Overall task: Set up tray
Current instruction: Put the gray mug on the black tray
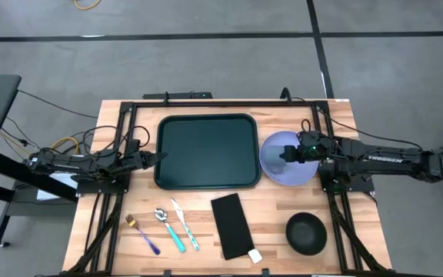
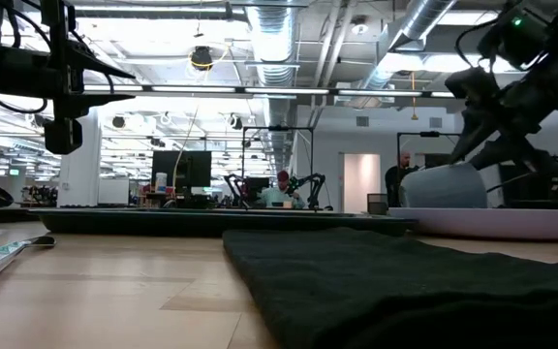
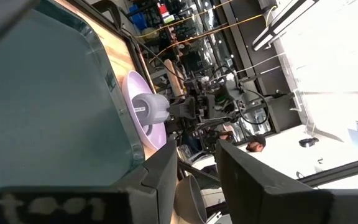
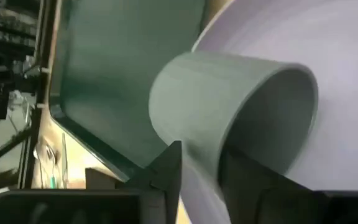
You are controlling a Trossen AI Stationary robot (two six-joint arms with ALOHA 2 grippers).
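The right gripper point(image 4: 201, 165) pinches the grey cup's point(image 4: 229, 106) rim on the lavender plate point(image 1: 271, 165), beside the tray's point(image 1: 206, 150) right edge; next, I judge, lifting it clear; the left gripper point(image 3: 197, 165), fingers spread, waits at the tray's left edge.

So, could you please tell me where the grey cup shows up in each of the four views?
High view: cup on the lilac plate, right of the tray, just left of the right gripper's fingertips.
Low view: cup at right.
Left wrist view: cup mid-frame.
Right wrist view: cup fills the centre.
Shared landmark: the plate.
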